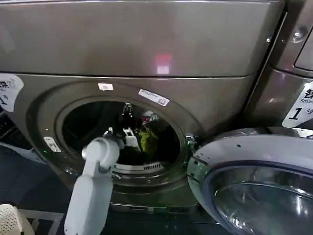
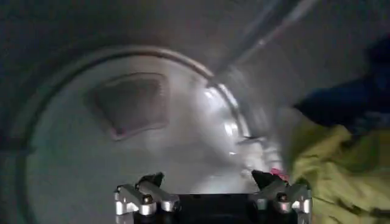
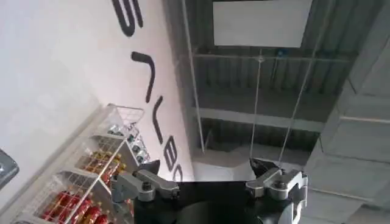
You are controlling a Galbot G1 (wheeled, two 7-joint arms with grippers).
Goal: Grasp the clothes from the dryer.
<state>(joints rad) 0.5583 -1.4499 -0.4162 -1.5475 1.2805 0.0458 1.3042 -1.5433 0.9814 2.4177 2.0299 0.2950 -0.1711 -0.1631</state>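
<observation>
Dryer (image 1: 146, 49): fills the front of the scene, porthole at centre. Clothes (image 1: 149, 139): inside the drum, on its right side. Left pincer (image 1: 128, 120): inside the porthole, just left of the clothes. Open door (image 1: 254, 181): right of the porthole. Neighbouring machine (image 1: 293, 73): right of the dryer. Basket (image 1: 10, 220): lower left.

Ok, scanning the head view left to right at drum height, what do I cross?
White basket in the lower corner → left arm reaching into the dryer → left gripper inside the drum → yellow-green clothes → open round glass door.
</observation>
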